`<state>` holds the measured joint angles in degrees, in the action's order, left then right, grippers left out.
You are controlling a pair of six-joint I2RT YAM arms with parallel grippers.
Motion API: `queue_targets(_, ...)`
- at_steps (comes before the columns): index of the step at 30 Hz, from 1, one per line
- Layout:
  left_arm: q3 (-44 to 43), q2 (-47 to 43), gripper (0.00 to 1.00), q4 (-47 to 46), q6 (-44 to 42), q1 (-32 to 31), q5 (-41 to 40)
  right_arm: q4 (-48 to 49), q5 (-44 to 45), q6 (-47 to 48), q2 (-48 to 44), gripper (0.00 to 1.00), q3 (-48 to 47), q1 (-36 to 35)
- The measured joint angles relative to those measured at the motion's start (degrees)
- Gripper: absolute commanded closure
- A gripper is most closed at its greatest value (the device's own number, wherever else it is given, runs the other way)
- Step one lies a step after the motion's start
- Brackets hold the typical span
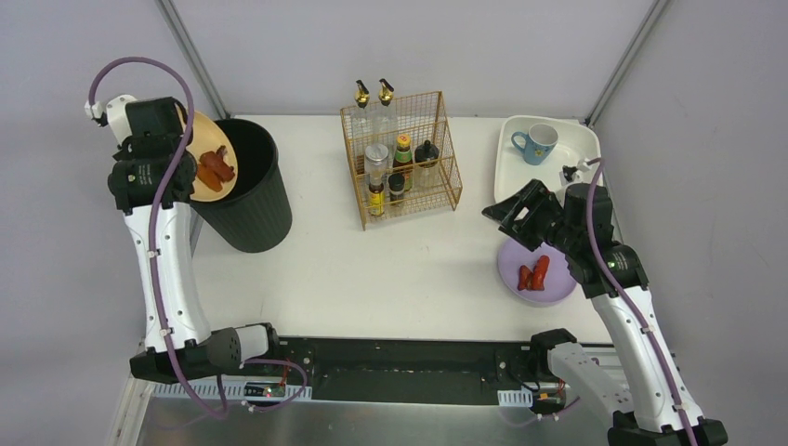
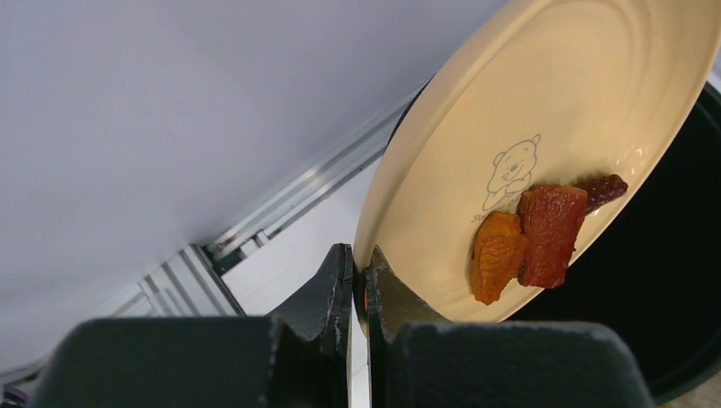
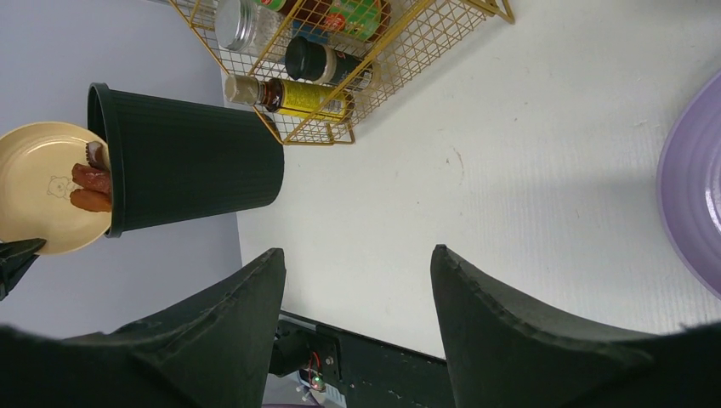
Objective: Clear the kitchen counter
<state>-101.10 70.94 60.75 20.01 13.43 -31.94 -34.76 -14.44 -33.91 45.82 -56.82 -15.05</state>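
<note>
The white kitchen counter (image 1: 418,265) holds a black bin (image 1: 246,200) at the left and a purple plate (image 1: 558,290) with red food pieces (image 1: 534,274) at the right. My left gripper (image 2: 361,255) is shut on the rim of a cream-yellow plate (image 2: 544,102). It holds the plate tilted steeply over the bin's mouth (image 2: 672,280). Orange and red food scraps (image 2: 536,234) lie at the plate's lower edge. My right gripper (image 3: 357,255) is open and empty, above the counter just left of the purple plate (image 3: 693,187).
A gold wire rack (image 1: 437,167) with several bottles and jars stands at the back middle. A cream tub (image 1: 520,172) with a blue mug (image 1: 537,142) sits at the back right. A black rail (image 1: 409,358) runs along the counter's front edge.
</note>
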Motion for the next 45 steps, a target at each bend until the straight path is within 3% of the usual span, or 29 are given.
queue_targets(13,6.47,-0.04,1.0,-11.85,-14.99,-15.34,-20.48,1.53,-0.04,-0.2,-0.11,0.34,1.25,-0.02)
queue_targets(18,11.56,-0.72,1.0,-22.23,-24.41,-22.23,-28.52,1.7,-0.07,-0.22,0.0,0.34,1.29,-0.04)
queue_targets(22,17.92,-1.49,1.0,-34.88,-35.52,-26.97,-33.77,1.99,-0.09,-0.22,0.31,0.34,1.62,-0.07)
queue_targets(27,27.98,-1.14,1.0,-63.32,-60.5,-32.65,-39.28,2.08,-0.13,-0.24,0.59,0.34,1.88,-0.07)
queue_targets(30,29.81,1.03,1.0,-77.64,-73.72,-34.45,-41.59,2.08,-0.15,-0.26,0.63,0.34,1.92,-0.09)
queue_targets(33,29.57,2.19,1.0,-86.12,-81.72,-34.86,-42.6,2.05,-0.17,-0.33,0.63,0.34,1.92,-0.11)
queue_targets(40,20.59,2.47,1.0,-91.56,-89.13,-37.68,-45.99,2.05,-0.33,-0.33,1.36,0.34,1.92,-0.11)
queue_targets(45,12.0,2.43,1.0,-85.26,-86.12,-41.79,-48.52,2.03,-1.07,-0.17,2.56,0.34,1.86,-0.11)
